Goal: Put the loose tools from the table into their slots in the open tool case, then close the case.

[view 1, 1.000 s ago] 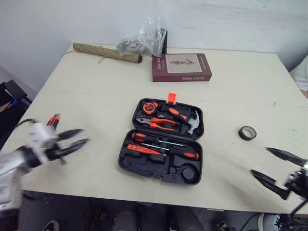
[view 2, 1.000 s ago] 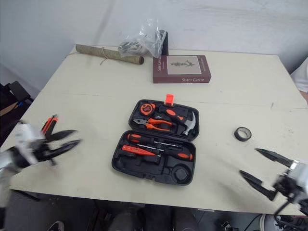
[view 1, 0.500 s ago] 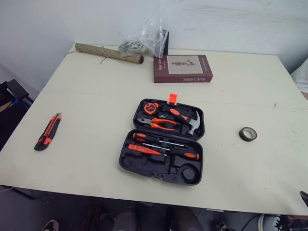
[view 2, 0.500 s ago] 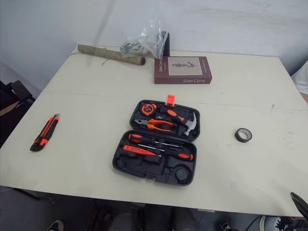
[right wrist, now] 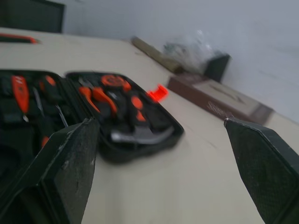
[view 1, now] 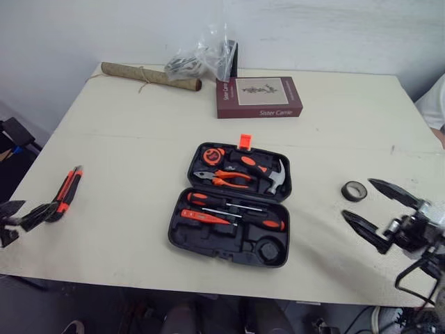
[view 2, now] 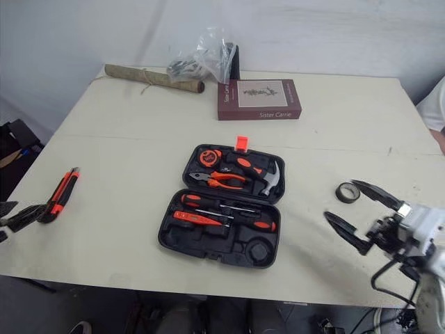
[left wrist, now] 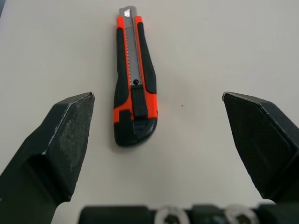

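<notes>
The black tool case lies open mid-table, holding a hammer, pliers and a tape measure in its far half and screwdrivers in its near half. An orange-and-black utility knife lies near the table's left edge. My left gripper is open just short of the knife's butt end; in the left wrist view the knife lies ahead, between the spread fingers of that gripper. A black tape roll lies right of the case. My right gripper stands open beside it, pointing at the case.
At the far side lie a maroon book, a clear plastic bag and a brown rolled tube. The table's front edge runs just below the case. A person's white sleeve shows at the right edge.
Both grippers dropped out of view half a second ago and are back now. The left one is lower and by the knife, the right one beside the tape roll. The camera shifted slightly.
</notes>
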